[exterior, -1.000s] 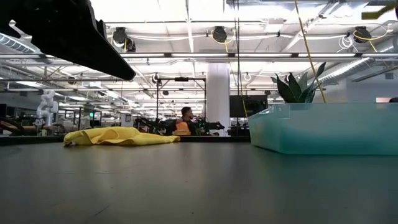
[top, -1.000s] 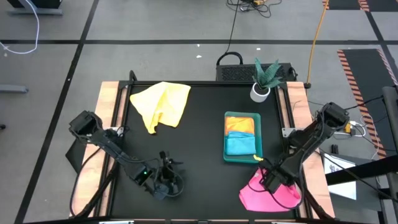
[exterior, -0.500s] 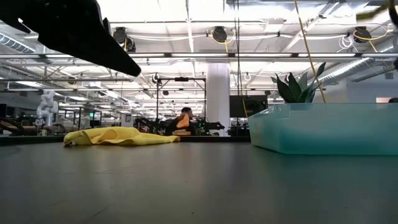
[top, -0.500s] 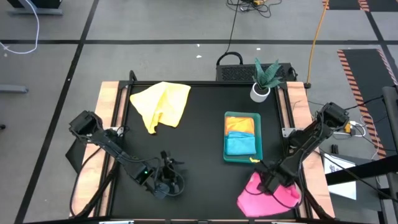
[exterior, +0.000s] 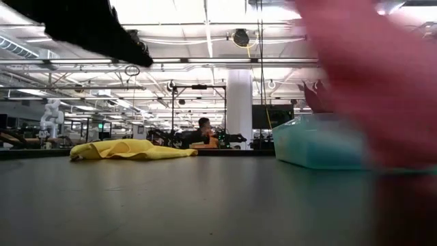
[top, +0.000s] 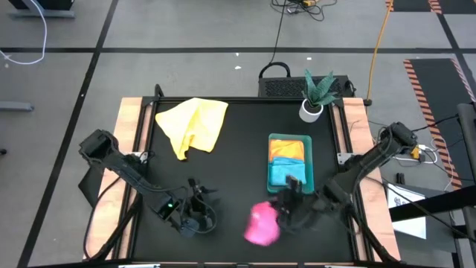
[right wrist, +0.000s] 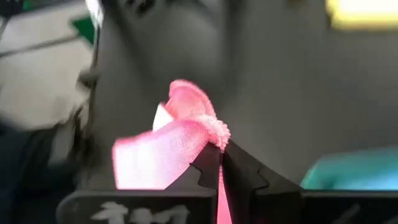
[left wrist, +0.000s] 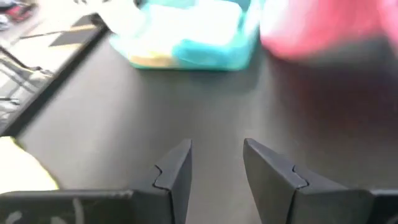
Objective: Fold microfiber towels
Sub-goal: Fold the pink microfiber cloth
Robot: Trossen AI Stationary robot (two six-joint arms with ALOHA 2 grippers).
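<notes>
A pink towel hangs bunched from my right gripper, which is shut on it above the near middle of the table. In the low view the pink towel is a large blur at the right. A crumpled yellow towel lies at the far left. A folded yellow towel and a light blue one lie in the green tray. My left gripper hovers open near the front left, with nothing between its fingers. My right gripper pinches the pink towel by a bunched, stitched edge between its two fingertips. The fingers slant downward from the table's right side. The towel hangs slack from them, and in the low view its lower part shows above the tabletop.
A potted plant stands at the far right corner behind the tray. Wooden rails run along the table's left and right sides. Bare black tabletop lies between the yellow towel, the tray and the grippers.
My right gripper has risen from the near right corner and swung toward the table's left, turning as it went. The pink towel, which lay spread there, has come up with it and now hangs bunched near the table's middle front.
</notes>
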